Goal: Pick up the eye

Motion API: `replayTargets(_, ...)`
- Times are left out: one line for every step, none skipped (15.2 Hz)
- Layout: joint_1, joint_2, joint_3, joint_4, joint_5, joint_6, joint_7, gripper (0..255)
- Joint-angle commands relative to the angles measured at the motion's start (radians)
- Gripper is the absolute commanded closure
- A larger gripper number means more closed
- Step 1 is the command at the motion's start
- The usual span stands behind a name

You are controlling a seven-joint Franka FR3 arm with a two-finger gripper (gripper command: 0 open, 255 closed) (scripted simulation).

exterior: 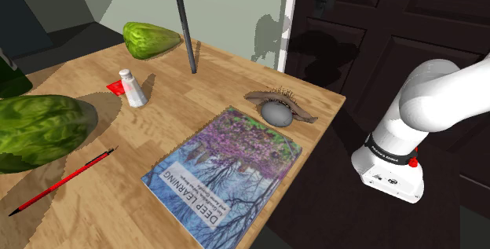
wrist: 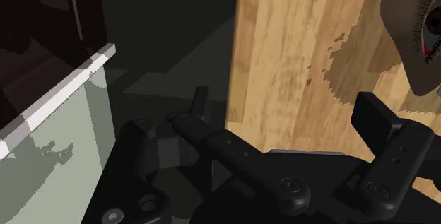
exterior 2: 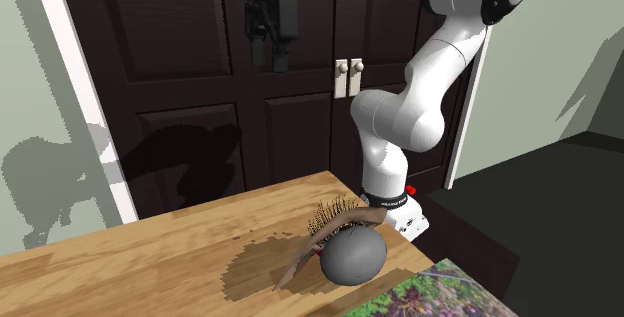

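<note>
Black two-finger gripper [wrist: 286, 108] fingers apart, empty: pre-grasp, I'd guess, off the wooden surface [exterior: 228, 75] edge. Grey eyeball with brown lashed lid [exterior: 276, 111] sits near the corner, beside the purple book [exterior: 224, 173].

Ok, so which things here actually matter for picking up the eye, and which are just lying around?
For the job:
- eye, grey ball under a brown lashed lid
- end effector, open

Just lying about:
- book
- far lettuce
- near lettuce
- white shaker
- red packet
- red pencil
- black upright peg
</note>
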Motion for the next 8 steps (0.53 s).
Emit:
replayTargets(0.0, 0.0, 0.0, 0.0, 0.0, 0.0, 0.0, 0)
replayTargets(0.007, 0.001, 0.02, -0.014, 0.014, 0.01, 0.02, 0)
replayTargets(0.013, 0.002, 0.04, -0.027, 0.029, 0.02, 0.041, 0)
replayTargets(0.02, 0.005, 0.06, -0.038, 0.044, 0.03, 0.061, 0)
replayTargets(0.027, 0.009, 0.08, -0.049, 0.059, 0.041, 0.081, 0)
replayTargets(0.034, 0.014, 0.1, -0.059, 0.074, 0.052, 0.102, 0)
replayTargets(0.041, 0.02, 0.121, -0.068, 0.089, 0.064, 0.122, 0)
replayTargets(0.048, 0.027, 0.141, -0.076, 0.104, 0.076, 0.142, 0)
